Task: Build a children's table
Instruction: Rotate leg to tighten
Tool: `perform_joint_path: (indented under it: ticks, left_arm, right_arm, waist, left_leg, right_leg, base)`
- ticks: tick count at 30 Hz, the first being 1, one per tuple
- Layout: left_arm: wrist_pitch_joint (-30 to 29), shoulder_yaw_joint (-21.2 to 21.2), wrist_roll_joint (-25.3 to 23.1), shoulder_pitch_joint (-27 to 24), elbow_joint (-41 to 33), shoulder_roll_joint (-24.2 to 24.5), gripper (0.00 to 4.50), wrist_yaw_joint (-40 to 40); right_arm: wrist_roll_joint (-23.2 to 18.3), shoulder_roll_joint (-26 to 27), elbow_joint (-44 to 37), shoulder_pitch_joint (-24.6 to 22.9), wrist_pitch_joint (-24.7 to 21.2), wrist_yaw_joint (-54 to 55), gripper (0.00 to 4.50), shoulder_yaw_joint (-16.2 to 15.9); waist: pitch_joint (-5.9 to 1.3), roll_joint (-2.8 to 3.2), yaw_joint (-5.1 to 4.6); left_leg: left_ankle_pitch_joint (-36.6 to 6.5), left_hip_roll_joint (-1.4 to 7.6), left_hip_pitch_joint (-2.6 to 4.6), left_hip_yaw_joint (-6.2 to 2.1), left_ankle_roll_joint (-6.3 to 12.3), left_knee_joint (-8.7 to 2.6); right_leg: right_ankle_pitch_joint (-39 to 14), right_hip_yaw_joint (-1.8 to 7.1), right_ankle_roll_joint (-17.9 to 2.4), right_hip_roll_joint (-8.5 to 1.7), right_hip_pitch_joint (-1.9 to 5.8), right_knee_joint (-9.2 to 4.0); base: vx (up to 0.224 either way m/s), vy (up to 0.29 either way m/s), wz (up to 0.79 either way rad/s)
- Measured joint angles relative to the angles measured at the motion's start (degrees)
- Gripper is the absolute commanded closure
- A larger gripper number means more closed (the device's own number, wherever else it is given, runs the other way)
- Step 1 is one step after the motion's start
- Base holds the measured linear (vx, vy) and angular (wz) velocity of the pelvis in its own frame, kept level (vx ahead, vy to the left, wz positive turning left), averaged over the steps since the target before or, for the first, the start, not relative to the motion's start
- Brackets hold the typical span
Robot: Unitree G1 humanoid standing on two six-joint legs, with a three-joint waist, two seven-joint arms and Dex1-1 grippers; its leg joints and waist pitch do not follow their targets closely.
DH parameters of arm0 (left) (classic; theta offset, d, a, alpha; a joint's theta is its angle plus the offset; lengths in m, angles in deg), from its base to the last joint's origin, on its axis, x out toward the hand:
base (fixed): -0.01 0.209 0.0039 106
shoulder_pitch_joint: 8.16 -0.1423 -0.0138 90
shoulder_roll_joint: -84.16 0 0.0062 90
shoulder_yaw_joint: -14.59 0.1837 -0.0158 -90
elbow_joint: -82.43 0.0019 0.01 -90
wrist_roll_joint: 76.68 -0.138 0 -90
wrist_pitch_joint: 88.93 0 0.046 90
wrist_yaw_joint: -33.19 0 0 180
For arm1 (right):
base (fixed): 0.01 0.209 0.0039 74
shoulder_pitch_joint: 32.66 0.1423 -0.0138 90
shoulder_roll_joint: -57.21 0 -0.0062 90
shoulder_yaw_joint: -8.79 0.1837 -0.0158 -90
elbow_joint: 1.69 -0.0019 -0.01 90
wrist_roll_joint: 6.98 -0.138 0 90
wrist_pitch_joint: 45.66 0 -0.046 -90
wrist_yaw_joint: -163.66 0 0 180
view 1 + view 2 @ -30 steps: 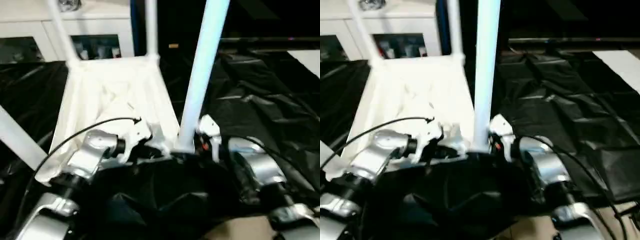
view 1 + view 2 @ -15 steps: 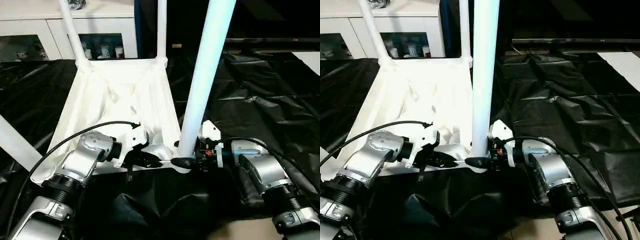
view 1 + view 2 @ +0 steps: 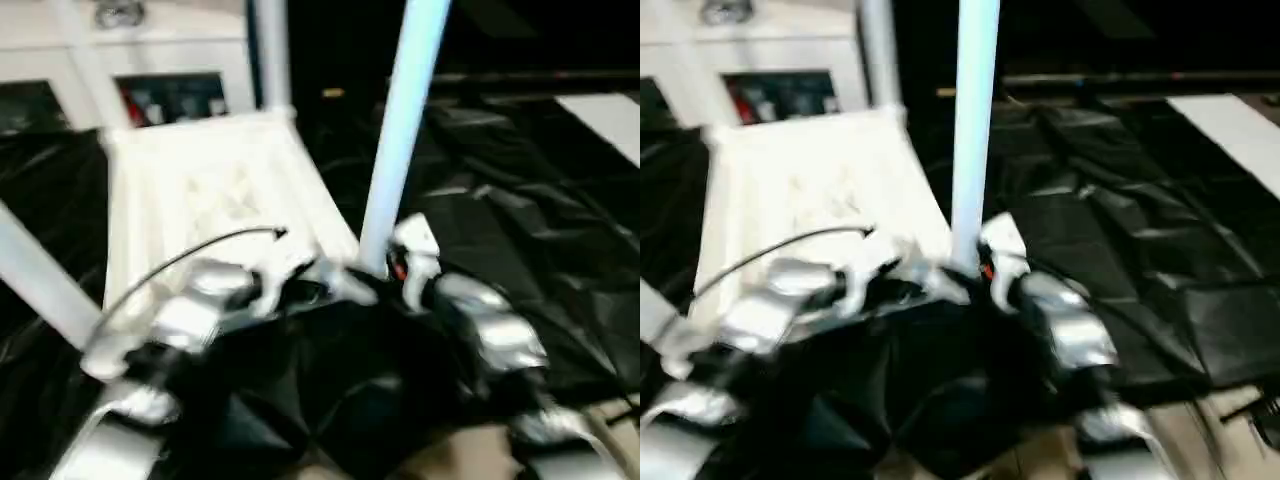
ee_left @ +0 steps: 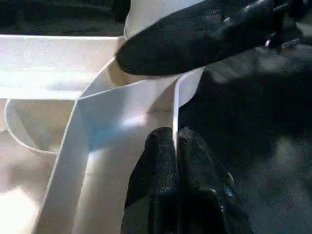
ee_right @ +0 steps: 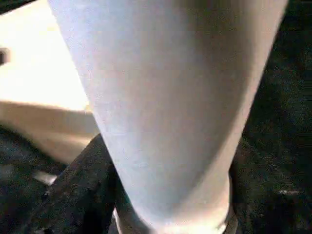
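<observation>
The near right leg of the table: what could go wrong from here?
1. The right gripper closes around the near right leg only at its base, so the long leg could lean in its socket.
2. The left gripper pinches only the thin rim of the tabletop; it might slip off, and the tabletop could shift.

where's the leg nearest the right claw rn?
The leg stands upright in the tabletop's near right corner socket, at centre of the eye views, with the right claw at its base.
</observation>
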Motion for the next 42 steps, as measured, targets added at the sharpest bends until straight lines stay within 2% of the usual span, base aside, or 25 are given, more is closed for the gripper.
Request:
perform_joint_path:
  ticks: [4,5,7,11,13,14,18,22,27,30,37,41,42]
  left_arm:
    - [-0.3,-0.5,-0.9,0.6,1.0,-2.8,4.5,-5.1]
    - [-0.3,-0.5,-1.0,0.6,1.0,-3.1,4.5,-5.3]
    - [-0.2,-0.5,-1.1,0.6,1.0,-3.2,4.5,-5.3]
    - [0.5,-0.3,-1.2,0.6,0.9,-2.7,4.5,-4.3]
    - [1.1,-0.3,-1.0,0.4,0.9,-1.7,4.5,-2.4]
    - [1.3,-0.3,-0.9,0.2,0.8,-1.5,4.5,-1.8]
    - [2.1,-0.3,-0.1,-1.0,-0.4,1.1,4.5,2.9]
    - [2.8,0.1,1.1,-2.3,-2.0,3.8,4.5,8.0]
    - [4.0,1.5,2.6,-3.5,-4.2,7.4,4.5,15.7]
    - [4.5,2.7,3.7,-4.5,-6.2,8.9,4.5,19.6]
    - [4.5,3.2,4.3,-5.6,-8.3,10.9,4.5,23.3]
    - [4.5,3.5,5.1,-6.3,-9.1,12.1,4.5,25.4]
    - [4.5,3.6,5.2,-6.5,-9.4,12.2,4.5,25.6]
  right_arm:
    - [1.1,2.1,3.2,1.6,2.7,7.0,1.81,1.2]
    - [1.2,2.1,3.5,1.5,3.4,7.0,1.47,1.4]
    - [1.2,2.1,3.6,1.5,3.7,6.9,1.12,1.5]
    - [1.3,2.0,3.0,0.8,4.5,4.9,0.9,1.5]
    - [1.3,0.8,2.4,0.2,4.6,1.4,0.65,0.8]
    - [1.3,0.5,2.2,0.0,4.7,0.2,0.65,0.7]
    - [1.3,-4.1,0.2,-1.4,5.6,-8.9,0.65,-3.5]
    - [1.0,-8.1,-3.1,-3.1,5.5,-17.7,0.65,-5.7]
    - [0.5,-11.7,-6.0,-3.9,5.5,-28.4,0.65,-8.1]
    - [-1.4,-14.2,-7.2,-4.0,5.6,-34.3,0.65,-9.9]
    - [-2.7,-15.7,-8.2,-4.1,5.4,-39.9,0.65,-11.4]
    - [-3.3,-16.2,-8.9,-4.4,4.3,-42.5,1.0,-11.6]
    - [-3.4,-16.2,-8.9,-4.4,4.2,-42.9,1.21,-11.7]
  waist:
    - [-0.1,0.16,0.06]
    - [-0.15,0.24,0.1]
    - [-0.2,0.32,0.14]
    - [-0.21,0.33,0.12]
    - [-0.2,0.33,0.04]
    - [-0.2,0.33,0.05]
    - [-0.2,0.33,0.06]
    - [-0.14,0.23,0.27]
    - [-0.08,0.12,1.24]
    - [-0.07,0.11,1.67]
    - [-0.06,0.08,1.87]
    - [-0.04,0.05,2.13]
    - [-0.04,0.05,2.27]
  left_leg:
    - [0.0,-0.03,-0.05,0.01,0.01,0.0]
    - [0.0,-0.04,-0.08,0.02,0.01,0.0]
    - [0.0,-0.04,-0.1,0.03,0.03,0.01]
    - [0.0,-0.03,-0.1,0.03,0.03,0.0]
    - [0.0,-0.02,-0.1,0.02,0.03,0.0]
    - [0.0,-0.01,-0.09,0.02,0.03,0.0]
    - [0.0,0.01,-0.07,0.01,0.03,-0.01]
    - [0.0,0.01,-0.09,-0.01,0.03,0.01]
    - [0.0,0.03,-0.13,-0.02,0.03,0.02]
    - [0.0,0.03,-0.23,-0.01,0.03,0.11]
    - [0.0,0.05,-0.35,-0.02,0.04,0.13]
    - [0.0,0.05,-0.35,-0.02,0.04,0.14]
    - [0.0,0.05,-0.35,-0.02,0.04,0.14]
  right_leg:
    - [0.0,0.03,0.0,0.0,0.02,-0.12]
    - [0.0,0.04,0.0,-0.01,0.02,-0.14]
    - [-0.1,0.05,0.0,-0.01,0.01,-0.15]
    - [-0.1,0.04,0.0,-0.01,0.0,-0.15]
    - [-0.1,0.03,0.0,0.01,-0.01,-0.15]
    - [-0.1,0.02,0.0,0.01,-0.01,-0.14]
    - [-0.1,0.0,0.0,0.01,-0.01,-0.07]
    - [0.0,-0.01,0.0,0.01,0.0,-0.07]
    - [0.0,-0.02,0.0,0.01,0.0,-0.07]
    - [0.0,-0.02,0.0,-0.01,0.01,-0.12]
    - [0.0,-0.05,0.0,-0.01,-0.05,-0.11]
    - [0.0,-0.05,0.0,-0.01,-0.05,-0.1]
    - [0.0,-0.05,0.0,-0.01,-0.05,-0.1]
  base:
    - [0.0,0.0,0.0]
    - [0.0,0.0,0.0]
    - [0.0,0.0,0.0]
    - [0.0,0.0,0.0]
    - [0.0,0.0,0.0]
    - [0.0,0.0,0.0]
    - [0.0,0.0,0.0]
    - [0.0,0.0,0.0]
    - [0.0,0.0,0.0]
    - [0.0,0.0,0.0]
    - [0.0,0.0,0.0]
    - [0.0,0.0,0.0]
    - [0.0,0.0,0.0]
